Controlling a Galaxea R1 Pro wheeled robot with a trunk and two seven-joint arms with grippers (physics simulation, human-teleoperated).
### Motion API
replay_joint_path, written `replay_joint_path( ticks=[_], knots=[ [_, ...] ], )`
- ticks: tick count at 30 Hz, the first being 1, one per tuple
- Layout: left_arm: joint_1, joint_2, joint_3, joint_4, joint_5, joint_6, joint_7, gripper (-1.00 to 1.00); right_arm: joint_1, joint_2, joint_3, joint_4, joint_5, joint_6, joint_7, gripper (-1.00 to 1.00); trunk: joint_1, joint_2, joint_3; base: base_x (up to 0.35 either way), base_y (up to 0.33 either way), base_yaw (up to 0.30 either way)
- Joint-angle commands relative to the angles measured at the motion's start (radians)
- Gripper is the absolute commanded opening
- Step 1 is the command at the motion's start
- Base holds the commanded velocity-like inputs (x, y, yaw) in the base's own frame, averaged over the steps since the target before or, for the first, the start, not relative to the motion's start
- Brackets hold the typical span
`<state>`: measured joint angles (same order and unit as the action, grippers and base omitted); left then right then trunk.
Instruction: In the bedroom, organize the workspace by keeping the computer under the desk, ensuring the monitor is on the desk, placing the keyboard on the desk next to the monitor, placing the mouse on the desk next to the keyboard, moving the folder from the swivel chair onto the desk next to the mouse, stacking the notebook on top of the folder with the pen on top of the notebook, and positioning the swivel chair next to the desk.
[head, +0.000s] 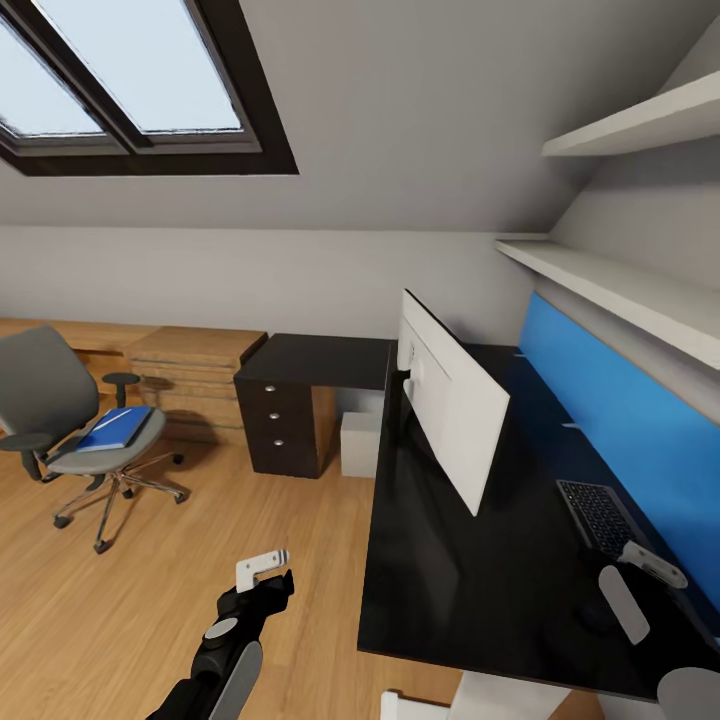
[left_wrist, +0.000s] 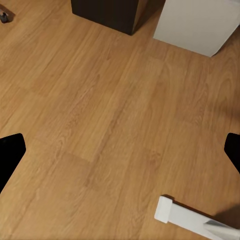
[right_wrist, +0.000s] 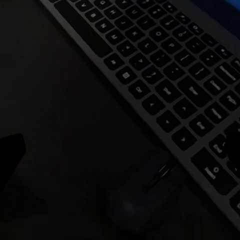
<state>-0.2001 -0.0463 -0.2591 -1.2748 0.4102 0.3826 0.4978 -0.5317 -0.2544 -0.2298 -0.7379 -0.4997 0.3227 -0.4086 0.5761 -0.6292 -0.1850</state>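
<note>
Right pincer (head: 628, 578) above mouse (right_wrist: 142, 192), touching keyboard (right_wrist: 170, 85).

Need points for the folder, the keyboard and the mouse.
folder (head: 115, 428): head view, middle of its blue cover, lying on the swivel chair seat.
keyboard (right_wrist: 170, 75): right wrist view, keys in the middle of the board.
mouse (right_wrist: 142, 192): right wrist view, its top shell, right beside the keyboard edge.
</note>
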Motion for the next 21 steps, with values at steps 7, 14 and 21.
replay_joint_path(
  ticks=[7, 14, 21],
  knots=[
    [-0.001, 0.0, -0.002, -0.002, 0.009, 0.002, 0.008, 1.0, -0.001, 0.0, -0.004, 0.002, -0.009, 0.033, -0.006, 1.0, 0.027, -0.051, -0.024, 0.0, 0.0, 0.0],
    [-0.001, 0.0, -0.002, -0.002, 0.009, 0.002, 0.008, 1.0, -0.001, -0.005, -0.005, 0.006, -0.082, 0.06, -0.007, 1.0, 0.046, -0.086, -0.039, 0.0, 0.0, 0.0],
    [-0.001, 0.0, -0.002, -0.002, 0.009, 0.002, 0.008, 1.0, -0.001, -0.006, -0.006, 0.006, -0.101, 0.089, -0.007, 1.0, 0.054, -0.1, -0.046, 0.0, 0.0, 0.0]
  ],
)
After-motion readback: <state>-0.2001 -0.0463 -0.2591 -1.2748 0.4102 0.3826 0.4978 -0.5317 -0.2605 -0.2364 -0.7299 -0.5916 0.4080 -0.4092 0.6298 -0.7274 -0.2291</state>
